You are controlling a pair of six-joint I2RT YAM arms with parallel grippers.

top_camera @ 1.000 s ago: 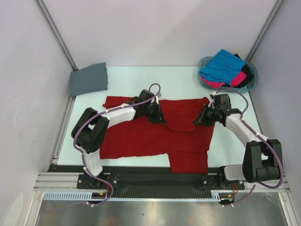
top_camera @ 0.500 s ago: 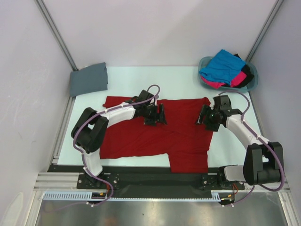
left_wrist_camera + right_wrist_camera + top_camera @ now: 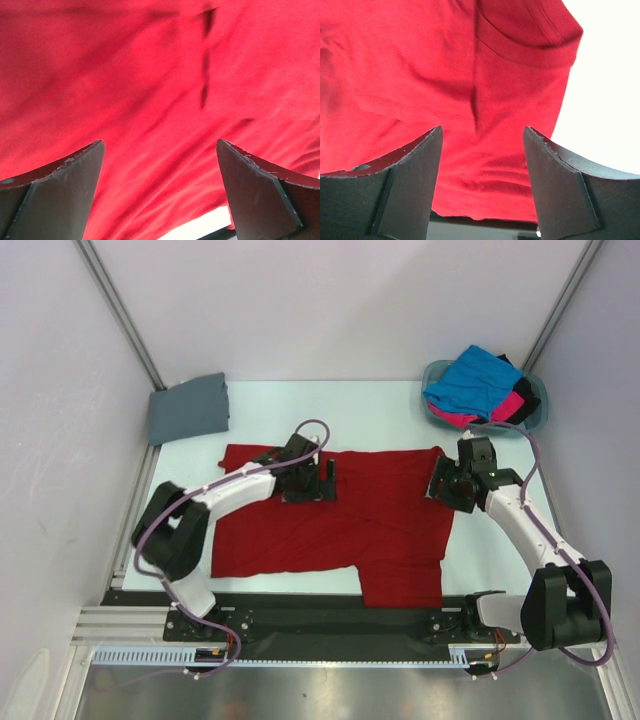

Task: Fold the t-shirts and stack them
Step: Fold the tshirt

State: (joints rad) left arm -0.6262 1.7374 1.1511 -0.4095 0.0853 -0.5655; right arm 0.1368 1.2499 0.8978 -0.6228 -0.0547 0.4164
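- The left gripper's fingers (image 3: 65, 192) stand spread wide with cloth and a bit of white table showing behind the gap; nothing is pinched between them.
- The right gripper's fingers (image 3: 400, 187) are also parted and hold nothing, with red fabric and a strip of bare table visible between them.
- The deep red t-shirt (image 3: 340, 530) lies spread out in the middle of the table (image 3: 380, 415), just in front of both arm bases. Its right part reaches nearer the bases than its left part.
- The left gripper (image 3: 322, 478) hangs over the shirt's far edge, near the middle. From the wrist view I cannot tell whether the tips touch the cloth.
- The right gripper (image 3: 442, 483) hangs over the shirt's far right corner, where a hemmed sleeve meets the table.
- Judging by its shallow wrinkles, the shirt is light, limp and thin. It will likely sag and drag rather than keep its shape.
- A firm pinch at a hem or sleeve seam, one corner per gripper, looks the safest hold.
- A slate grey t-shirt (image 3: 188, 408) lies folded at the far left corner, well apart.
- Bright blue (image 3: 470, 380), hot pink (image 3: 505, 406) and black (image 3: 527, 400) t-shirts are heaped in the teal basket (image 3: 431, 372) at the far right.
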